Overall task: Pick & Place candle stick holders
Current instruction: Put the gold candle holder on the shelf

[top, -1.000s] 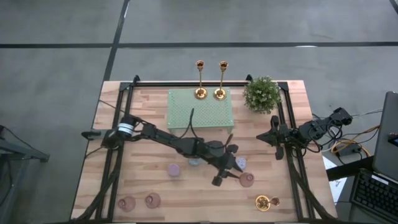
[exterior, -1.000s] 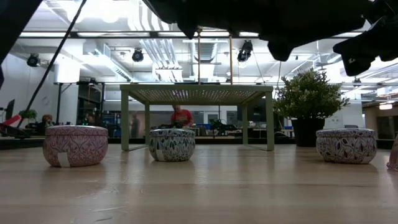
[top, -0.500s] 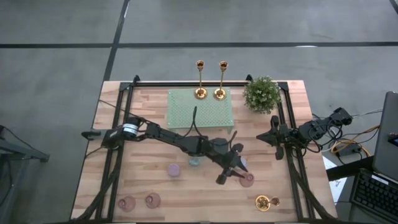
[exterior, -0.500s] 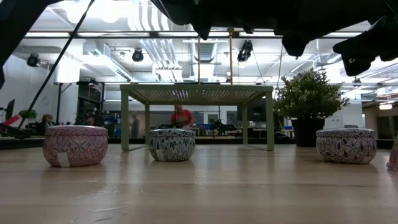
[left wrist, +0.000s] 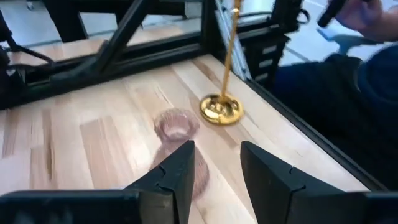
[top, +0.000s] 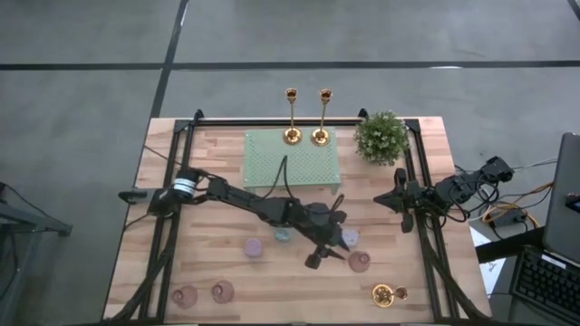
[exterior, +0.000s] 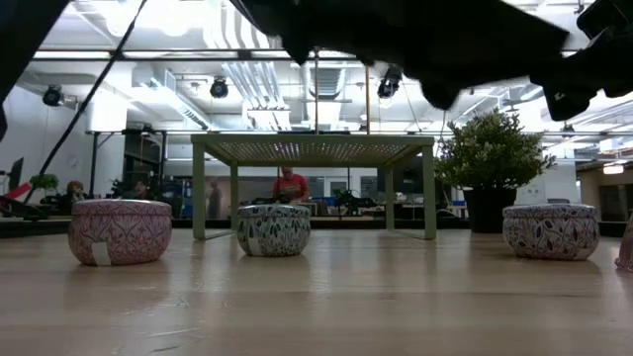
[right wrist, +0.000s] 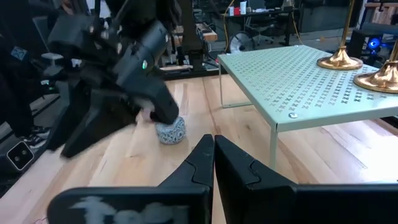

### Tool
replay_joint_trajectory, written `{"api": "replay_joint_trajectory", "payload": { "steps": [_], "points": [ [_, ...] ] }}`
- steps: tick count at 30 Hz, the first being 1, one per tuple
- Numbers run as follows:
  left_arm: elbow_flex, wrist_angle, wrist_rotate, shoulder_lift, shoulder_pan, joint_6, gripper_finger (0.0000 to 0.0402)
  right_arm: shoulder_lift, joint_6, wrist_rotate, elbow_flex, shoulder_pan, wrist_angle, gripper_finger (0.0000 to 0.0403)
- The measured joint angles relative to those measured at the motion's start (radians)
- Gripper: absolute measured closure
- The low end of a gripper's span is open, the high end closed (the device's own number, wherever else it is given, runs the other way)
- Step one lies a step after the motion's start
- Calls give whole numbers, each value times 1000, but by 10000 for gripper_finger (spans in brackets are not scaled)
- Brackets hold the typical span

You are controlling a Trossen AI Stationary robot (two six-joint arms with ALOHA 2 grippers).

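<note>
We see a butcher-block wood counter [top: 217, 181] with visible plank seams. On it sits a pale green perforated metal stand [top: 292, 158], flat-topped on four legs.

Candlesticks: three, shiny gold, thin stems, round bases. Two [top: 292, 116] [top: 323, 115] stand upright on the far edge of the stand; the third [top: 388, 294] is at the near right corner of the counter.

Cups: we count six small round ones from above: pink at [top: 186, 296], [top: 223, 292], [top: 254, 247], [top: 360, 262]; bluish at [top: 283, 234]; lilac at [top: 350, 238]. In the low view they look like squat tins with a leaf pattern; one has a small white label, unreadable.

One bushy green plant [top: 381, 137] in a dark pot sits right of the stand.

Left gripper [top: 319, 251] hovers mid-counter, fingers [left wrist: 180, 171] narrowly apart, holding nothing, a pink cup just ahead. Right gripper [top: 397, 200] waits at the right edge, fingers [right wrist: 202, 158] pressed together.
</note>
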Motion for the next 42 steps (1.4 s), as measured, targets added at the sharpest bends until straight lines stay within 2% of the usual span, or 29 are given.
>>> {"api": "replay_joint_trajectory", "payload": {
  "steps": [3, 7, 16, 23, 26, 30, 33, 37, 42],
  "points": [
    [-86, -16, 3, -93, -8, 25, 268, 1, 0, 0, 0, 1, 0, 394],
    [-269, 9, -2, -259, -14, 23, 268, 2, 0, 0, 0, 0, 0, 394],
    [-703, 111, -48, -716, -46, -13, 268, 1, 0, -1, 0, 0, 0, 394],
    [-927, 137, -71, -1031, -66, -58, 268, 0, 0, -1, 0, 0, 0, 394],
    [-1004, 218, -172, -1126, -66, -55, 268, 0, 0, -1, 0, 0, 1, 394],
    [-1099, 334, -365, -1182, -64, -11, 268, 0, 0, -1, 0, 0, 0, 394],
    [-1143, 448, -443, -1174, -57, 13, 268, 0, 0, -1, 0, 0, 0, 394],
    [-1154, 552, -428, -1097, -35, 14, 268, 0, 0, -1, 0, 0, 1, 394],
    [-1094, 714, -410, -904, -31, 6, 268, 0, -11, 0, 0, 0, 1, 394]
  ]
}}
